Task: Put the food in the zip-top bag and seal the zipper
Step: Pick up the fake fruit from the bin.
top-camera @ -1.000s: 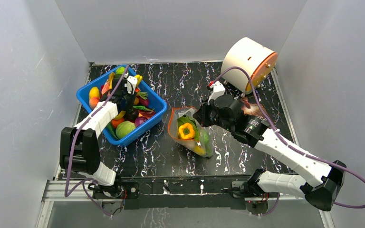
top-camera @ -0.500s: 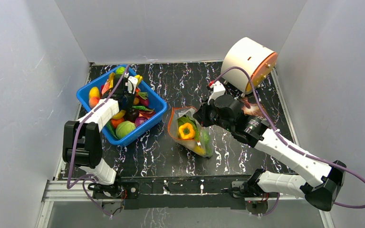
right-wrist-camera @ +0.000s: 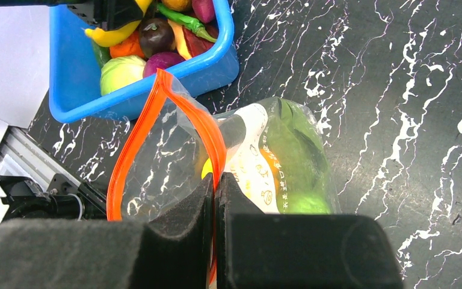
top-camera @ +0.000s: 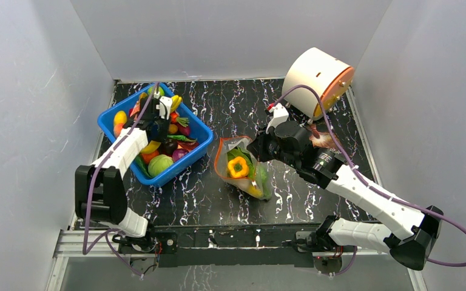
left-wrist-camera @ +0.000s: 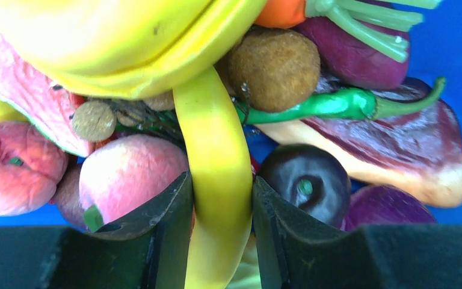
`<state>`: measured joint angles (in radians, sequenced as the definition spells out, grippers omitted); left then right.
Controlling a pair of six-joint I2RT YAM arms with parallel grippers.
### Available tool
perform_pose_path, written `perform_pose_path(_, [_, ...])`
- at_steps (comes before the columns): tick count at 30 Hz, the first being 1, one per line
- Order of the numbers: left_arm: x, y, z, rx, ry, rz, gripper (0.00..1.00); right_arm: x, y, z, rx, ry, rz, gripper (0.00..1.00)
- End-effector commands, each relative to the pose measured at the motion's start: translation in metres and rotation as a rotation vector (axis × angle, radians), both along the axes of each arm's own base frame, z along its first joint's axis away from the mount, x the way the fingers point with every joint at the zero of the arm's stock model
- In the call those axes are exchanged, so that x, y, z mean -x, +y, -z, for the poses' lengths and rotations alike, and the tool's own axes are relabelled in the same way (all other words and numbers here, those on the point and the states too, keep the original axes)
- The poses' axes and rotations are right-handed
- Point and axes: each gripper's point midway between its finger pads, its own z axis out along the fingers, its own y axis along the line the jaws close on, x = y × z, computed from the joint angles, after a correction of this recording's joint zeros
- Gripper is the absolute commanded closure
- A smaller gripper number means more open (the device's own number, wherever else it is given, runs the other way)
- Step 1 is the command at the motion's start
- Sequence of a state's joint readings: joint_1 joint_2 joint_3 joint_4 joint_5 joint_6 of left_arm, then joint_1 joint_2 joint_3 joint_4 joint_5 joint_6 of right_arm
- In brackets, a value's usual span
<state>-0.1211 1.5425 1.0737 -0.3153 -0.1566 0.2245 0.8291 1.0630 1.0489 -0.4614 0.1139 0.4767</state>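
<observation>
Left-gripper fingers (left-wrist-camera: 156, 241) clamp a banana (left-wrist-camera: 216, 150) in the basket (top-camera: 182, 165).
Right gripper (right-wrist-camera: 215, 180) pinches the zipper (right-wrist-camera: 198, 125), propping the bag (right-wrist-camera: 289, 156) open.

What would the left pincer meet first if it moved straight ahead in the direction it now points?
The left pincer grips a yellow banana. Straight ahead lies the yellow banana bunch atop the food pile in the blue basket; probably that first, though depth is unclear.
</observation>
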Motion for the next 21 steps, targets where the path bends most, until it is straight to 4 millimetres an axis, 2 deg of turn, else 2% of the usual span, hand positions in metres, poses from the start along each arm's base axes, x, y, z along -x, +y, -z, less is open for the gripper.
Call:
perform_pose_path(1, [0.012,-0.006,-0.039,0.073,-0.062,-0.022,0.87,-0.007,-0.001,-0.032,-0.065,-0.077,0.027,1.0])
perform_pose_path(6, [0.026,-0.013,-0.045,0.126,-0.052,-0.024,0.87,-0.01,-0.001,-0.033,-0.057,-0.076,0.037,1.0])
perform_pose_path(8, [0.031,-0.02,-0.06,0.17,-0.087,-0.007,0.88,-0.01,-0.001,-0.032,-0.056,-0.074,0.038,1.0])
perform_pose_path(21, [0.059,-0.068,-0.124,0.427,-0.204,0.158,0.88,-0.012,0.001,-0.029,-0.066,-0.058,0.054,1.0])
